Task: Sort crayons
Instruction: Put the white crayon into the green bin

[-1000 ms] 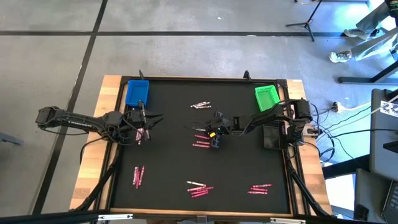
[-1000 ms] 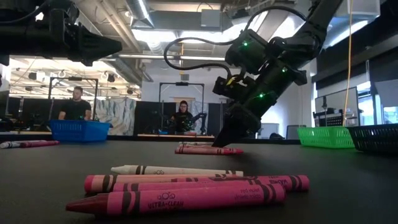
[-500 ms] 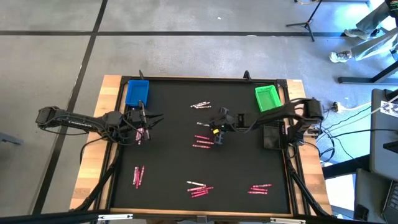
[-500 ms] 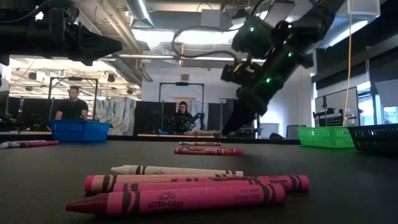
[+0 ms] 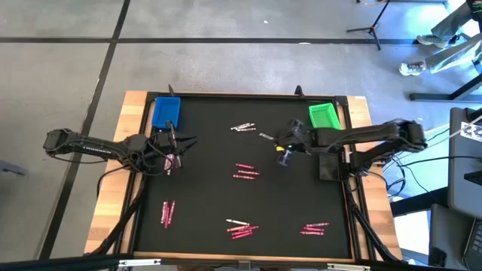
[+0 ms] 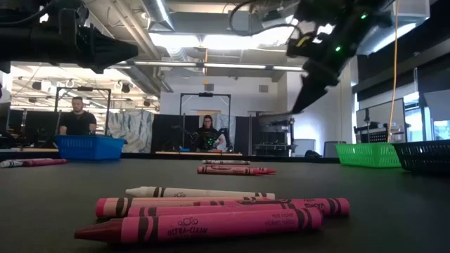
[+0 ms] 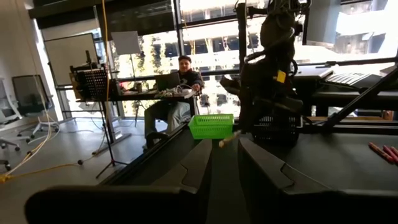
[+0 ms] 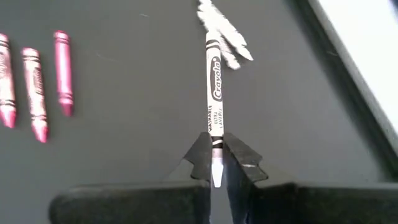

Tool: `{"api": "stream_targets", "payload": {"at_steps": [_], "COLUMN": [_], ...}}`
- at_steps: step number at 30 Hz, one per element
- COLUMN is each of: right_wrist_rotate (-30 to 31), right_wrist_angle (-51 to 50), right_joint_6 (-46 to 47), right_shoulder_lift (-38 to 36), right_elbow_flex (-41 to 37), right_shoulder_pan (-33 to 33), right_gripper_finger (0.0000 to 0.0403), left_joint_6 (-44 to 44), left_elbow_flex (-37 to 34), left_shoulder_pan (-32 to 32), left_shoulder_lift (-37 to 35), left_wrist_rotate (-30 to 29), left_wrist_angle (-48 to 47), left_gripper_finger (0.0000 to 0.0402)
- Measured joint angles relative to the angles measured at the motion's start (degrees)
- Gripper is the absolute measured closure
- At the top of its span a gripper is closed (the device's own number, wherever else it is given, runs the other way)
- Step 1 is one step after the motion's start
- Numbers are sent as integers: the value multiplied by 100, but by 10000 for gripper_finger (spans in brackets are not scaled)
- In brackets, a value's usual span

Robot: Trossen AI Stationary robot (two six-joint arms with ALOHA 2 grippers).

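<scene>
On the black matte surface (image 5: 203, 188) we see the crayons lying in small clusters: three pink-red wax crayons (image 5: 246, 171) near the middle, a pale whitish group (image 5: 242, 127) toward the far edge, a pink pair (image 5: 167, 213) by the left edge, a mixed pink and white bunch (image 5: 241, 227) at the near edge, and another pink bunch (image 5: 315, 227) toward the near right corner.

Our right gripper (image 5: 283, 156) is raised above the surface, between the middle and the far right corner, close to the green plastic mesh tray (image 5: 322, 117). Its fingers (image 8: 200, 158) are clenched on one white paper-wrapped crayon (image 8: 214, 106), pinching its end so that the rest sticks out forward. In the right wrist view three pink crayons (image 8: 35, 84) lie on the surface below and to one side, with the pale group (image 8: 222, 31) beyond the held crayon's blunt end.

Our left gripper (image 5: 175, 143) is near the far left corner, just beside the blue plastic mesh tray (image 5: 166, 111), and a few pink crayons (image 5: 169, 162) lie on the surface under it. Its fingers (image 7: 193, 168) are released; in the left wrist view a gap shows between them.

In the low view, two people (image 6: 77, 119) sit at desks in the room behind the surface.
</scene>
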Motion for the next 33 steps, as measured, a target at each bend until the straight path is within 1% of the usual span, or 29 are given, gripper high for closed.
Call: {"api": "stream_targets", "payload": {"at_steps": [3, 8, 11, 13, 16, 20, 24, 29, 33], "right_wrist_rotate": [432, 1392, 1889, 2164, 2413, 2447, 2270, 2012, 1565], "right_wrist_angle": [-639, -1791, -2278, -2556, -2991, -3121, -3026, -2622, -2155], "right_joint_6": [255, 805, 1173, 1458, 1930, 2423, 2529, 2311, 1982], "right_shoulder_lift": [-391, -880, -1129, -1270, -1405, -1560, -1576, -1574, -1574], "right_elbow_flex": [0, 2, -75, -204, -448, -771, -943, -1091, -1243], "right_shoulder_pan": [-2, -2, -6, -6, -20, -329, -897, -1750, -2433], "right_gripper_finger": [385, 384, 384, 384, 384, 384, 384, 384, 384], "left_joint_6": [3, 15, 15, 13, 13, 11, 9, 9, 9], "left_elbow_flex": [0, 0, 0, 0, 0, 0, 0, 0, 0], "left_shoulder_pan": [1, 0, 1, 0, 0, 1, 2, 1, 0], "left_shoulder_lift": [0, -2, -2, 0, 0, -2, 0, -1, -2], "left_wrist_rotate": [-14, -232, -269, -269, -270, -272, -272, -273, -274], "left_wrist_angle": [37, 161, 164, 164, 162, 159, 157, 155, 153], "left_gripper_finger": [330, 331, 330, 330, 330, 331, 331, 330, 330]}}
